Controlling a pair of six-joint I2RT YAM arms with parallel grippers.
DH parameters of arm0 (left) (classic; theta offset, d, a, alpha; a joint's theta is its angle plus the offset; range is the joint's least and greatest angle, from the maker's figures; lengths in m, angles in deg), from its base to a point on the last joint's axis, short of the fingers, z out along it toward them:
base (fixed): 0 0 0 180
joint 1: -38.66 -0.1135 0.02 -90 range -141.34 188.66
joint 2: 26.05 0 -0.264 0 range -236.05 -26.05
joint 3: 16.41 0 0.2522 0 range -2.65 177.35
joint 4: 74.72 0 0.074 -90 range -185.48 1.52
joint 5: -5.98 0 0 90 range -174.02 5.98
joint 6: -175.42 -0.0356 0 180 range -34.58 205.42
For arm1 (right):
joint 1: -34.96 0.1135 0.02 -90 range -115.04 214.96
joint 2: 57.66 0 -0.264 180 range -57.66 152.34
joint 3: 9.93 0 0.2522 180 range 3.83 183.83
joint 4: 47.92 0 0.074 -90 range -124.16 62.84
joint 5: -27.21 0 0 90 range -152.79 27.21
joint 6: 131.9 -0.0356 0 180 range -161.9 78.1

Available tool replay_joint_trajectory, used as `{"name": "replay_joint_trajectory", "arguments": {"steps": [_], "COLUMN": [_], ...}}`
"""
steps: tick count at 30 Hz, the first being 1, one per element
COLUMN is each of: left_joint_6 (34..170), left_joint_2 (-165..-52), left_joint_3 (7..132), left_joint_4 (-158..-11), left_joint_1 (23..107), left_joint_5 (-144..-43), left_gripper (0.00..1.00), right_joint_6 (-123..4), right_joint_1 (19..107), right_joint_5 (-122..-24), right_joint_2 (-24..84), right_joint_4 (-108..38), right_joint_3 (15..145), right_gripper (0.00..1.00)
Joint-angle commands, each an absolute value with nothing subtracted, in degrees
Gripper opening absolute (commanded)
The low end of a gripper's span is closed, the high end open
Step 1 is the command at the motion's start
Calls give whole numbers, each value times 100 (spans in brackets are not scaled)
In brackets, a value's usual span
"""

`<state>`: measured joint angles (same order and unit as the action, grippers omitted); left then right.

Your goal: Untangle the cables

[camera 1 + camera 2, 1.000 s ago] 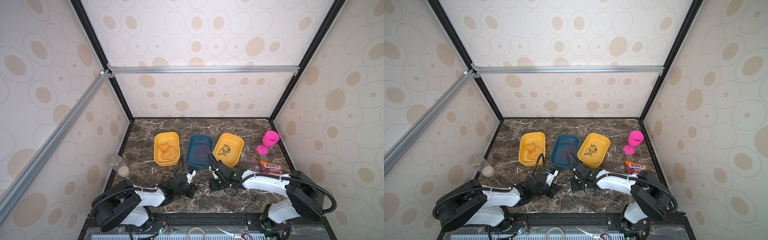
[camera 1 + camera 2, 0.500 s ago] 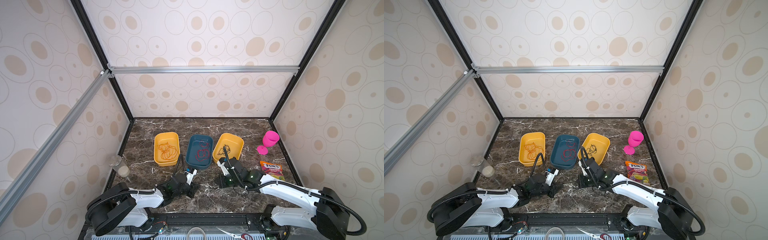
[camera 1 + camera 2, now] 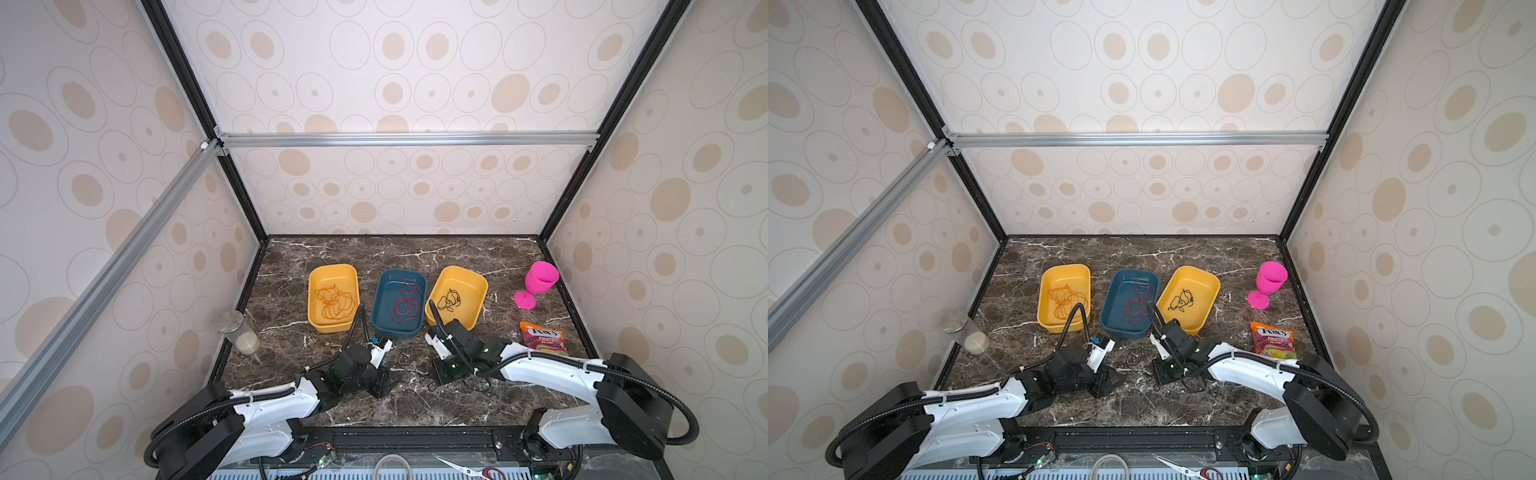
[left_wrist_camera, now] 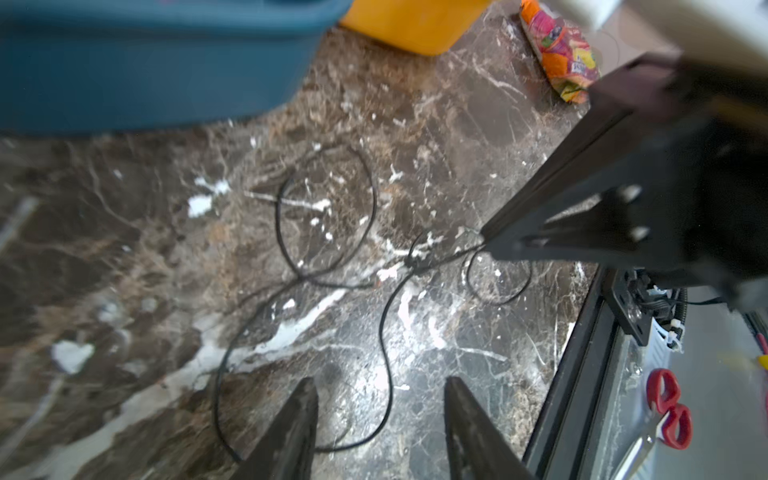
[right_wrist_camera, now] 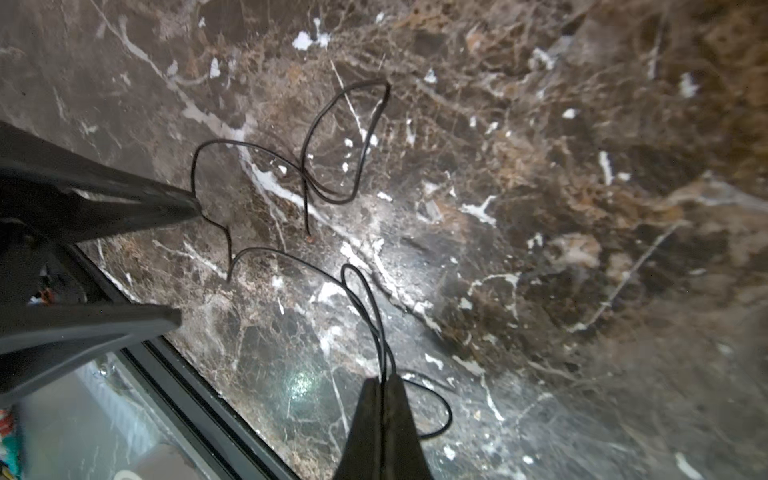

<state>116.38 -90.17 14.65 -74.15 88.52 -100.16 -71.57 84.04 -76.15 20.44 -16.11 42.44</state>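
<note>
Black cable (image 5: 307, 195) being teased apart on the tabletop (image 5: 561, 249).
The right fingers (image 5: 376, 419) pinch one strand, anchoring it; the left fingers (image 4: 291, 428) stand released astride another loop.

The marble tabletop (image 3: 374, 253) is seen from high above in both top views; both wrist views are held close (one black cable (image 4: 279, 216) is shared).
</note>
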Motion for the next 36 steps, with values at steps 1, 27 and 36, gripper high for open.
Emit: {"name": "replay_joint_trajectory", "arguments": {"steps": [1, 27, 36], "left_joint_6": [11178, 10493, 10874], "left_joint_2": [-8717, -10557, -10528], "left_joint_3": [1820, 1890, 1689], "left_joint_4": [-7848, -5899, -5481], "left_joint_1": [8830, 8894, 8889], "left_joint_5": [-9806, -10812, -10774], "left_gripper": [53, 30, 3], "right_joint_6": [-6854, -6318, -6473], "right_joint_1": [8500, 8513, 8513], "right_joint_5": [-7695, -8814, -8365], "right_joint_2": [2087, 1607, 1372], "right_joint_4": [-1508, -1906, -1773], "right_joint_3": [4374, 4277, 4098], "right_gripper": [0, 3, 35]}}
